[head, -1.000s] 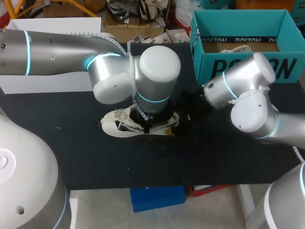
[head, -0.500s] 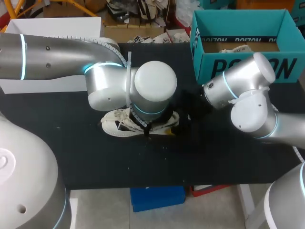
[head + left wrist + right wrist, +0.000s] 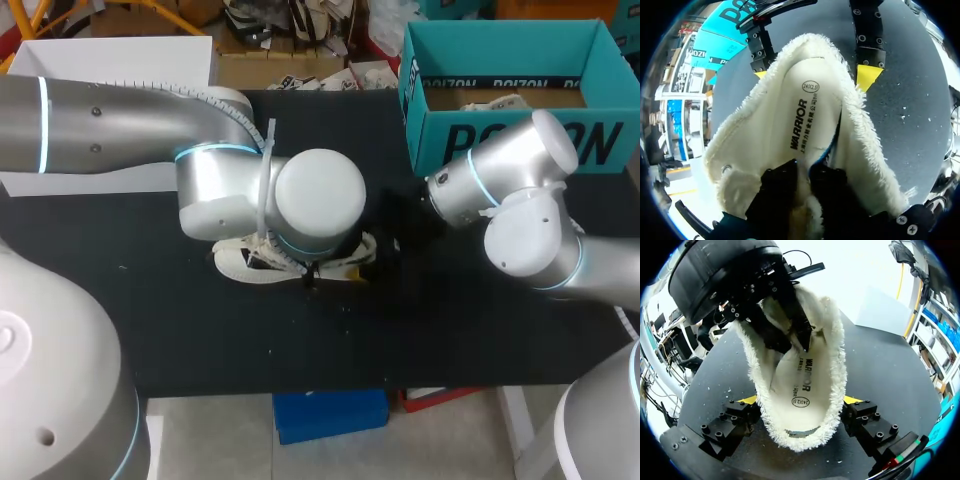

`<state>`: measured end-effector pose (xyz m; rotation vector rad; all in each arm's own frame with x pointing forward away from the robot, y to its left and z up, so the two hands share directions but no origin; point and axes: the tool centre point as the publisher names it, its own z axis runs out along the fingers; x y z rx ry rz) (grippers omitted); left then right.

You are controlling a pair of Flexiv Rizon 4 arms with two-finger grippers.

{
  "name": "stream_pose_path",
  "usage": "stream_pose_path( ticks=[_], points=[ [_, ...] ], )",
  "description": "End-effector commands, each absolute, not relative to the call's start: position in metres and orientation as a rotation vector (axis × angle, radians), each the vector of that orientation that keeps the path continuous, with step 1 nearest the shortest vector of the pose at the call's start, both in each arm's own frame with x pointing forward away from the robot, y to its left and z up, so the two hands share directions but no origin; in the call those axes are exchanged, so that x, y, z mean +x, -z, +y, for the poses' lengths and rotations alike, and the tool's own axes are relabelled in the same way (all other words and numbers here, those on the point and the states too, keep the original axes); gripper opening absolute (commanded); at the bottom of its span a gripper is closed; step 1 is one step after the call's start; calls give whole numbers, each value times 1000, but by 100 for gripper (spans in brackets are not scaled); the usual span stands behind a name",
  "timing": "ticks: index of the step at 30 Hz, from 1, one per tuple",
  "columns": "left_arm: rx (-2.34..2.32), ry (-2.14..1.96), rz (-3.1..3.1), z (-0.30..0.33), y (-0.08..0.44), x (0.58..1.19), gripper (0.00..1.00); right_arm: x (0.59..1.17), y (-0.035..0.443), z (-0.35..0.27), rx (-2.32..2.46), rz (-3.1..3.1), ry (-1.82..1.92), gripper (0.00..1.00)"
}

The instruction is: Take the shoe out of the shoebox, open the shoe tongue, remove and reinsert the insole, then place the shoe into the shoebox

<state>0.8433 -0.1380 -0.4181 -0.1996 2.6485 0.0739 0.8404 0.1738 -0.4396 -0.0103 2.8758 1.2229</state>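
1. Shoe (image 3: 237, 263): cream, fleece-lined, sits mid-bench on the black bench (image 3: 150, 310), opening up, mostly hidden under L arm (image 3: 320, 205) wrist. Toe twd the L side, heel twd R arm (image 3: 520, 200).
2. Shoebox (image 3: 510, 140): teal, open-topped, at far R corner of bench, well apart from shoe.
3. L end effector (image 3: 803, 167): fingers down inside shoe opening, nearly together, pinching the insole edge btwn them.
4. Insole (image 3: 785, 110): white w/ print, inside shoe. One long edge is lifted, w/ blue underside showing just ahead of L fingers.
5. R end effector (image 3: 800, 401): at heel end, one yellow-tipped finger each side of fleece collar, both pressed against it, so it grips shoe by the heel.
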Motion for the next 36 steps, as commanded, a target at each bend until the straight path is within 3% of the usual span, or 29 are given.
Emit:
stream_pose_path(
  ticks=[1,36],
  points=[
    [-193,-64,2671,-137,425,854,0,840,441,175,-11,2879,-1218,0],
    [-308,179,2948,-130,390,852,0,840,441,175,-11,2879,-1218,0]
  ],
)
